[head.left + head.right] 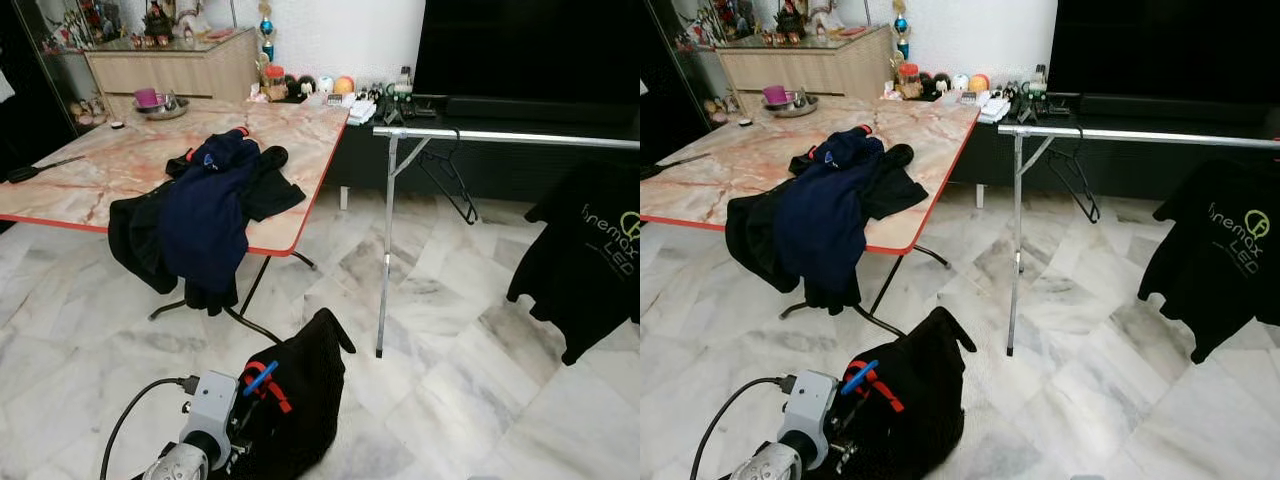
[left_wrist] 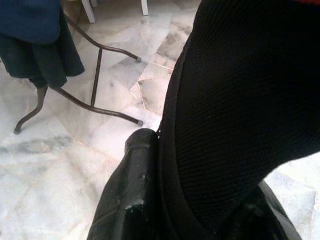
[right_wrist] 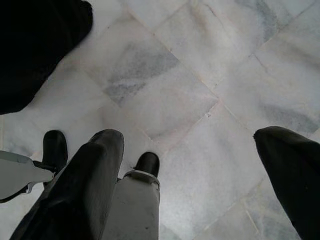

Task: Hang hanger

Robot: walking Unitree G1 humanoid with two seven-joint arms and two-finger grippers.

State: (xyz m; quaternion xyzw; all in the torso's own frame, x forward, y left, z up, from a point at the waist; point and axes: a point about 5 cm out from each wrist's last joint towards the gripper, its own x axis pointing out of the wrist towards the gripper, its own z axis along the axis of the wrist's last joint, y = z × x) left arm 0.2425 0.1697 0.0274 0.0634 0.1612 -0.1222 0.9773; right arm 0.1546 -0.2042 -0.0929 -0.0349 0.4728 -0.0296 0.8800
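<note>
While the head camera looks down at the marble floor (image 1: 450,400), the left end effector (image 2: 200,220) sits at the bottom centre-left of the frame, closed on a black garment (image 1: 300,400) that drapes down from it. A blue and red hanger (image 1: 262,383) shows at the top of that garment, just beside the silver wrist. In the left wrist view one black finger (image 2: 130,195) presses against the mesh fabric, with the cloth pinched between the two fingers.

Right end effector (image 3: 195,175): seen in the right wrist view, held over bare marble tiles, fingers spread wide apart, nothing between them.

Middle distance, left half of frame: a marble-patterned desk (image 1: 120,165) with a red edge. A heap of dark blue and black clothes (image 1: 205,215) lies on its near right corner and hangs over the edge. Dark metal legs show beneath.

Middle distance, centre to right: a silver clothes rail (image 1: 500,136) runs to the right edge, on a thin upright leg. An empty black hanger (image 1: 447,180) hangs near its left end. A black T-shirt (image 1: 590,260) with a green logo hangs at the far right.

Far: small items line the back desk edge; a wooden cabinet (image 1: 170,65) stands at upper left, and a dark screen (image 1: 530,50) at upper right.
</note>
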